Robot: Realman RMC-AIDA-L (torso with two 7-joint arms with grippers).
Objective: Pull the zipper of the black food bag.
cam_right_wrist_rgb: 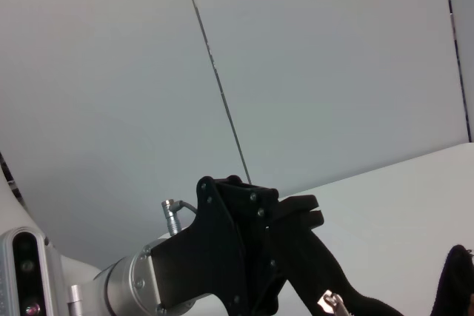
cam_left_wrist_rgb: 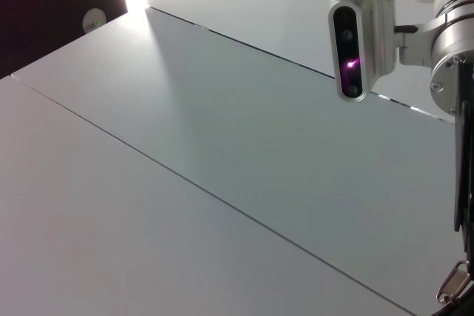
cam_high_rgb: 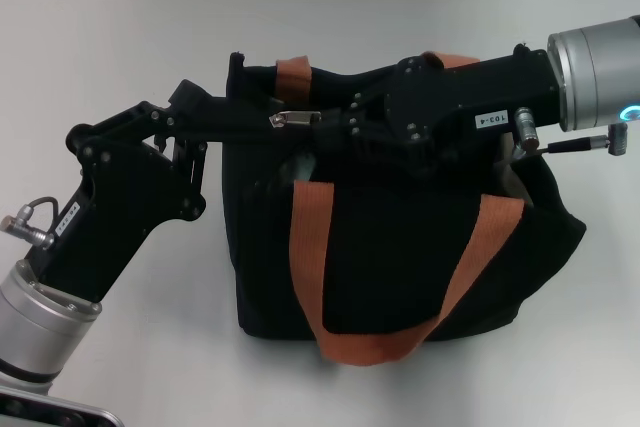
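On my head camera the black food bag [cam_high_rgb: 400, 267] fills the middle of the frame, standing on the white table [cam_high_rgb: 120, 57]. Its two orange-brown handles [cam_high_rgb: 310, 247] are easy to see: one hangs down the front face in a loop, the other shows at the top edge of the bag. The mouth of the bag is partly open, and some beige lining [cam_high_rgb: 300, 165] is visible inside.

The zipper [cam_high_rgb: 295, 119] is a small silver tab lying along the upper edge of the bag, a little left of the frame centre. The right gripper [cam_high_rgb: 352, 125] reaches in from the upper right of the frame, across the top of the bag, and its tip ends at the tab's right end. Whether the fingers are closed on the tab I cannot tell, because the black parts merge with the black fabric.

The left gripper [cam_high_rgb: 240, 112] comes from the lower left of the frame, and its long fingers lie against the upper left corner of the bag (they seem to pinch the fabric there, narrow).

In the right wrist view the left gripper [cam_right_wrist_rgb: 296, 257] appears at the bottom, with a silver tab [cam_right_wrist_rgb: 332, 303] just below it.
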